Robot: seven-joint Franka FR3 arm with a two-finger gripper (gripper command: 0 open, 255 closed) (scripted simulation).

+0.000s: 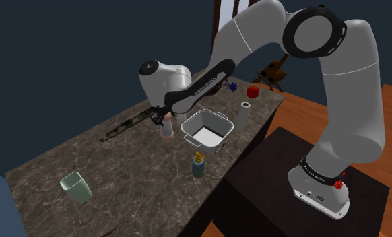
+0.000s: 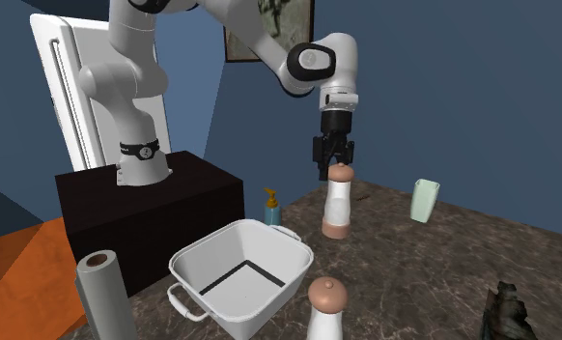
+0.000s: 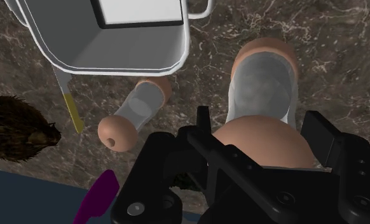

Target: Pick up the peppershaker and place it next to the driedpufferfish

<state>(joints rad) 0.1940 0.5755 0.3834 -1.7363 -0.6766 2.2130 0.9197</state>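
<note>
One thing matters, fwiw: the peppershaker (image 2: 338, 208) is stood upright on the table (image 2: 434, 270) straight under the gripper (image 2: 333, 172), long axis vertical, cap seemingly pinched between the fingers (image 3: 327, 137). The dried pufferfish (image 3: 15, 130) is spotted well apart, off sideways.

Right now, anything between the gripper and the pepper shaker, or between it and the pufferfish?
Gripper to pepper shaker: nothing, it is clasped. Toward the dried pufferfish: a second shaker stands roughly in line, beside the white bin.
</note>
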